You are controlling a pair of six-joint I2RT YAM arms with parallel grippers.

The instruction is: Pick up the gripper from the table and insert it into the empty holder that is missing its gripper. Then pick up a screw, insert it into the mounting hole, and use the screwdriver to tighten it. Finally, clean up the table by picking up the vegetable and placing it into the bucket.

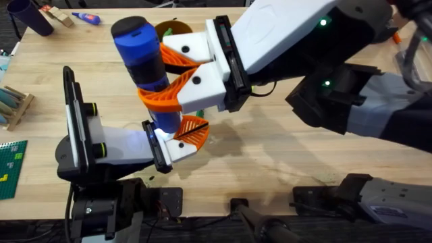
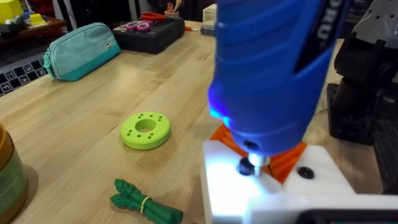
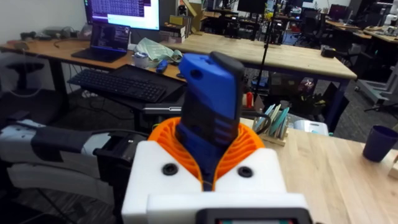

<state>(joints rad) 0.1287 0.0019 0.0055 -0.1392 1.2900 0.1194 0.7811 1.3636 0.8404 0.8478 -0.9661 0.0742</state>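
Wooden bench (image 1: 283,162) under both arms. Right fingers (image 1: 177,79) clamped on thick blue screwdriver with black cap (image 1: 143,57), upright, tip down on white base of small orange ribbed gripper (image 1: 190,130) seated in grey-white holder (image 1: 111,145). Left fingers: cannot tell. Green vegetable bundle (image 2: 144,203) lies on bench.

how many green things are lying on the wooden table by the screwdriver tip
2: a flat lime green ring with small holes, and nearer the camera a dark green vegetable bundle tied with a band. Others may be hidden.

The screwdriver (image 2: 273,68) tip seems to hide the screw beneath it.
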